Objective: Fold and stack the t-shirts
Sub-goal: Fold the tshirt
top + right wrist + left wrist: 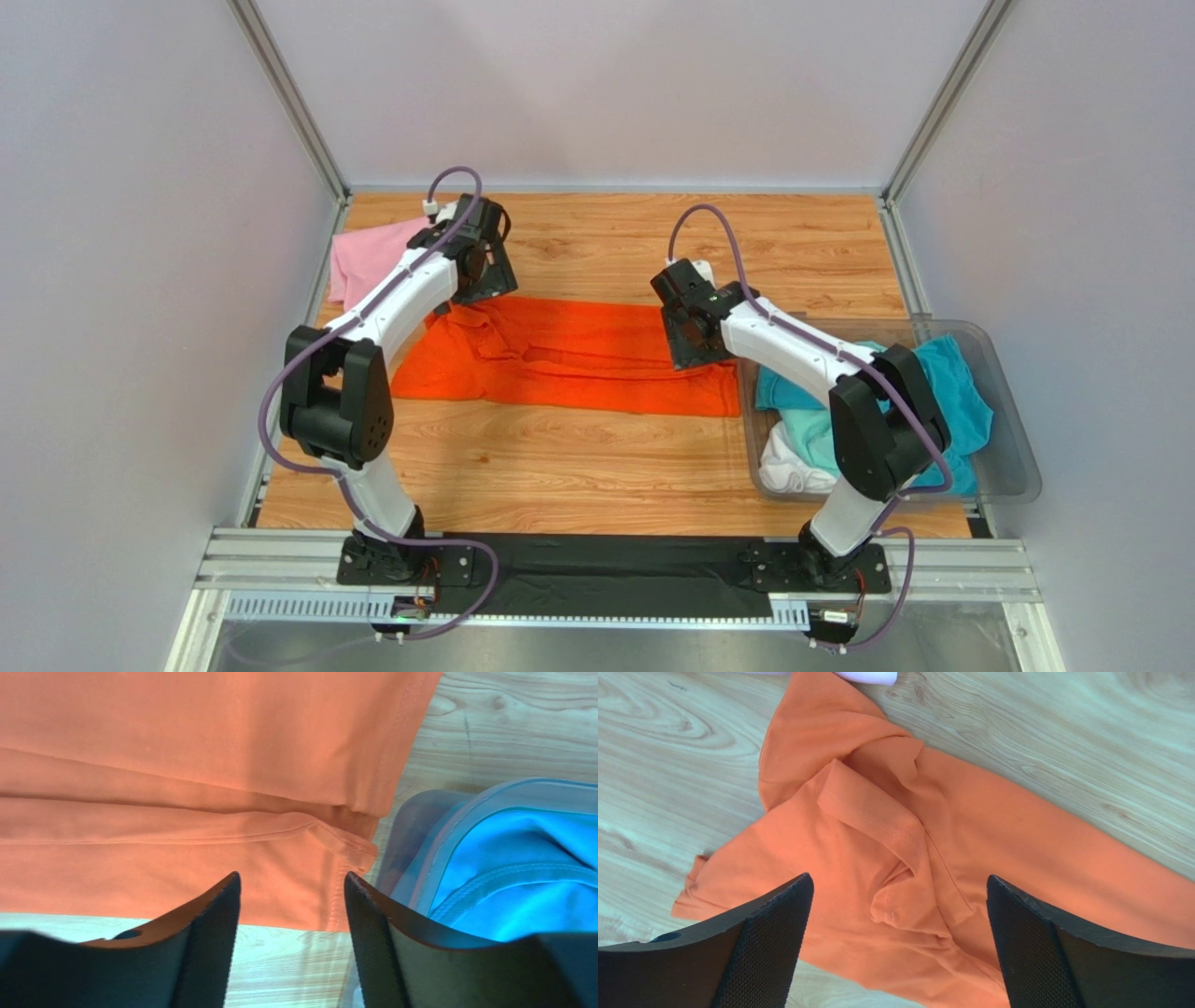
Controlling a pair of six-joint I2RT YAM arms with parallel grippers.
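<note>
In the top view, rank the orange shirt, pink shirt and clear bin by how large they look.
1. clear bin, largest in area
2. orange shirt, longer but narrower
3. pink shirt, smallest, though partly hidden, so its full extent is unsure

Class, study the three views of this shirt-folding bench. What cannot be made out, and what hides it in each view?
Top view: the collar end of the orange t-shirt, under the left tool.
Top view: how many shirts fill the clear bin; the right arm crosses it.
Left wrist view: the pale cloth at the top edge, cut off.
Right wrist view: most of the teal shirt, cut off by the right edge.
</note>
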